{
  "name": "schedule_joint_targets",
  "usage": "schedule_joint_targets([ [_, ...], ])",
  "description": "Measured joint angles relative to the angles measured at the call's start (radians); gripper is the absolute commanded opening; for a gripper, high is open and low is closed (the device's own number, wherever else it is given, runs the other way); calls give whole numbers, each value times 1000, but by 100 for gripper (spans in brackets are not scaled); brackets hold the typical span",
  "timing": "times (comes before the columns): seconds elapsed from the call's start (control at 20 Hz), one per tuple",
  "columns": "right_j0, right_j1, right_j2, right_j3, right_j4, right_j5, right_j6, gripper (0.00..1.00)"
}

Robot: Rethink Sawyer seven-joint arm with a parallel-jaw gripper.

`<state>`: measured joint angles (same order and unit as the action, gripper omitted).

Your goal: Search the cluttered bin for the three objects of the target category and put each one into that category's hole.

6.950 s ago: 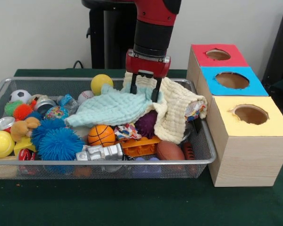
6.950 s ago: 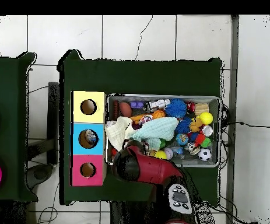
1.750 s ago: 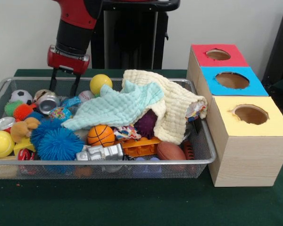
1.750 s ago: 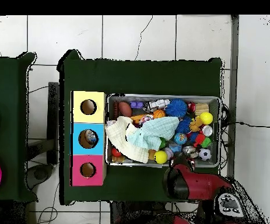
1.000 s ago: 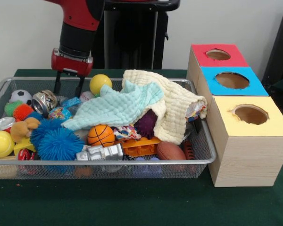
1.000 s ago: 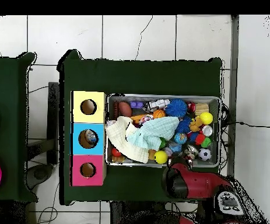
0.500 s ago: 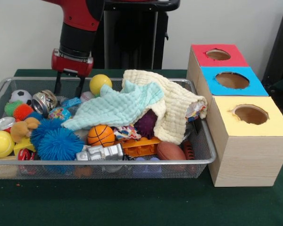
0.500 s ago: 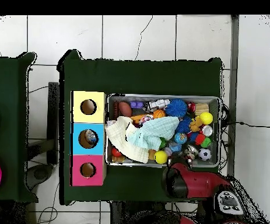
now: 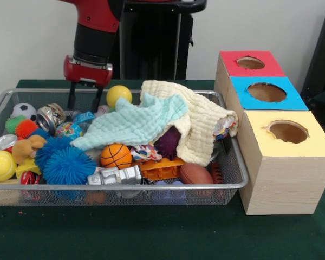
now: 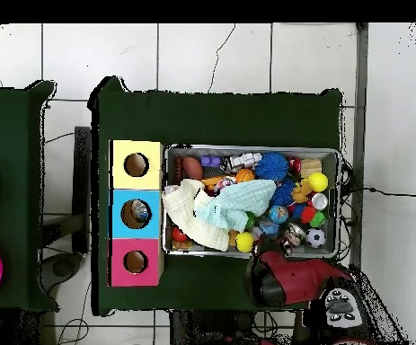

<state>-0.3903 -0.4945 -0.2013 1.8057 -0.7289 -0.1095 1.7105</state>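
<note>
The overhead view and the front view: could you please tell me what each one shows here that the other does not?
Only the overhead view shows an object lying inside the blue hole, plus the tiled floor. Only the front view shows the tool with its open fingers hanging over the bin's far side, and the silver robot toy's shape. Both show the wire bin, the mint cloth, the cream cloth and the three-hole box.

Green table cover (image 9: 151, 238), tiled floor (image 10: 211, 54)
</note>
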Motion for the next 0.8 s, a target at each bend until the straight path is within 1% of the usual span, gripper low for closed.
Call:
schedule_joint_targets([
  [0.15, 9, -18, 25, -7, -58, 6, 0, 100],
  [0.25, 8, -21, 36, -13, -75, 13, 0, 100],
  [0.5, 8, -21, 60, -35, -97, 35, 0, 100],
  [0.55, 8, -19, 75, -49, -108, 42, 0, 100],
  [0.8, 9, -3, 107, -76, -125, 43, 0, 100],
])
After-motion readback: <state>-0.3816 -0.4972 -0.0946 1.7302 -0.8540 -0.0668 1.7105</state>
